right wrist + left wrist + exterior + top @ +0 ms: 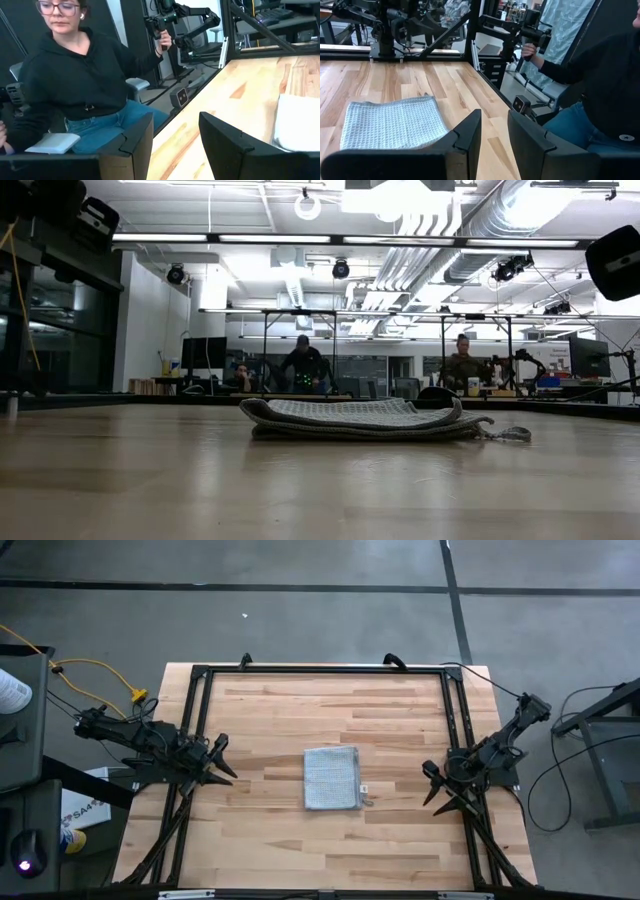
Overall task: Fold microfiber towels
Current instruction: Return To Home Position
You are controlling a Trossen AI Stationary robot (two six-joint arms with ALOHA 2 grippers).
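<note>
The light grey-blue microfiber towel [331, 778] lies folded in the middle of the wooden table, resting flat in several layers [360, 420], with a small white tag [364, 788] at its right edge. It also shows in the left wrist view [392, 123] and, partly, in the right wrist view [297, 125]. My left gripper [226, 760] is open and empty at the table's left side, well clear of the towel. My right gripper [432, 786] is open and empty at the table's right side, also clear of it.
A black metal frame [320, 669] runs around the table's far, left and right sides. A seated person in a dark hoodie [75, 75] holds control handles beside the table's near edge. Bare wood lies all around the towel.
</note>
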